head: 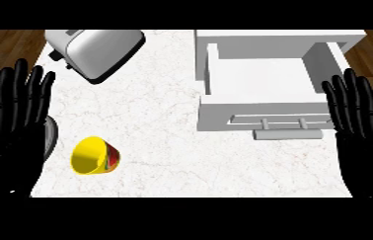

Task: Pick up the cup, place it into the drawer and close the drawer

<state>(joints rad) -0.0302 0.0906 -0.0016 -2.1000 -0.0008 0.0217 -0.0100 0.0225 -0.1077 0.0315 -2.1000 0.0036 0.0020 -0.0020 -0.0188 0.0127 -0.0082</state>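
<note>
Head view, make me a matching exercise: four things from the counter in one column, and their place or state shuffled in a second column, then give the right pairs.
Column one:
1. cup
2. toaster
3. drawer
4. right robot hand

Column two:
A. pulled open, nothing inside
B. open, fingers up, at the right edge
C. yellow, standing upright, front left of the counter
D. silver, at the back left of the counter

Right pairs: 1-C, 2-D, 3-A, 4-B.
</note>
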